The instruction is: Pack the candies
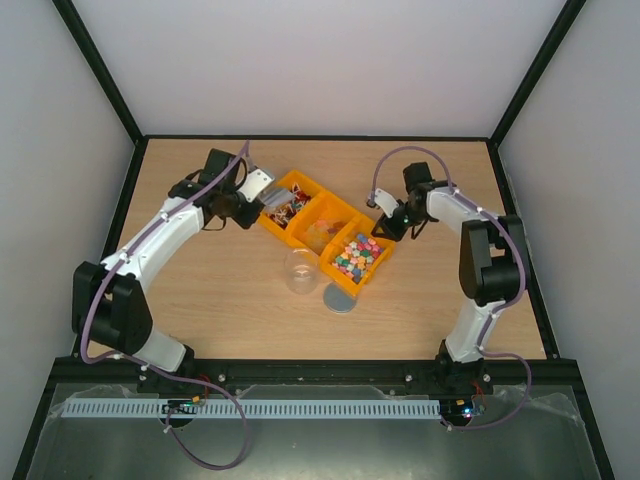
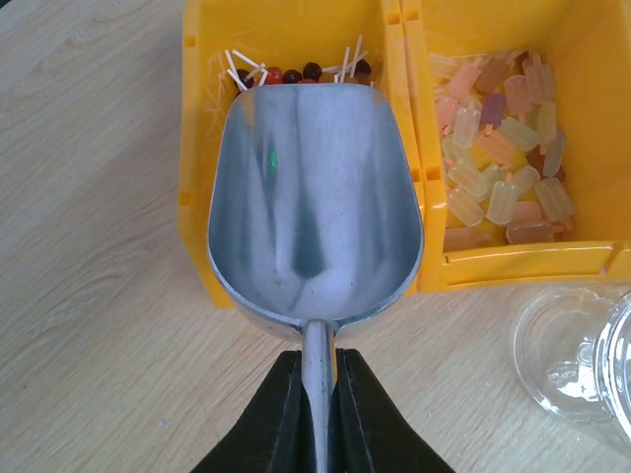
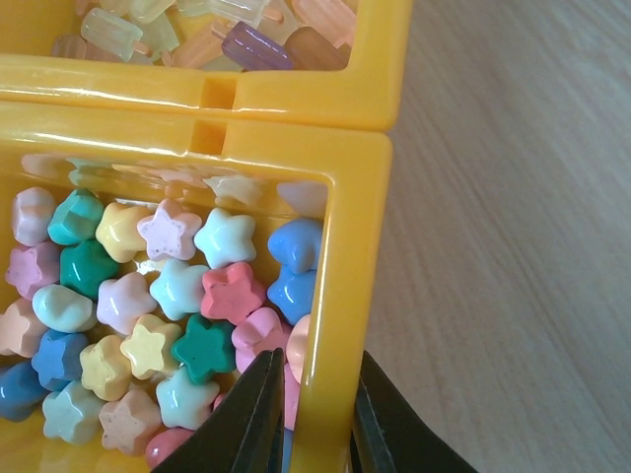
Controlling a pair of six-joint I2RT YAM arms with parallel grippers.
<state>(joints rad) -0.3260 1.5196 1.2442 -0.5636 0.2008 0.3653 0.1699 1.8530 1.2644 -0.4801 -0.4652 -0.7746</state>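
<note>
My left gripper (image 2: pixel 317 384) is shut on the handle of a silver scoop (image 2: pixel 315 197). The empty scoop bowl hovers over the left yellow bin, where red and dark candies (image 2: pixel 296 73) on white sticks lie past its lip. Amber and pale ice-lolly candies (image 2: pixel 503 158) fill the middle bin. Pastel star candies (image 3: pixel 148 296) fill the right bin. My right gripper (image 3: pixel 317 414) is shut on that bin's yellow side wall (image 3: pixel 340 246), one finger inside among the stars and one outside. From above, the left gripper (image 1: pixel 243 192) and the right gripper (image 1: pixel 385 222) flank the row of bins.
A clear empty jar (image 1: pixel 301 270) stands upright in front of the bins, with a grey round disc (image 1: pixel 341 298) flat on the wood beside it. The jar's rim (image 2: pixel 582 355) shows at the lower right of the left wrist view. Black frame rails edge the table.
</note>
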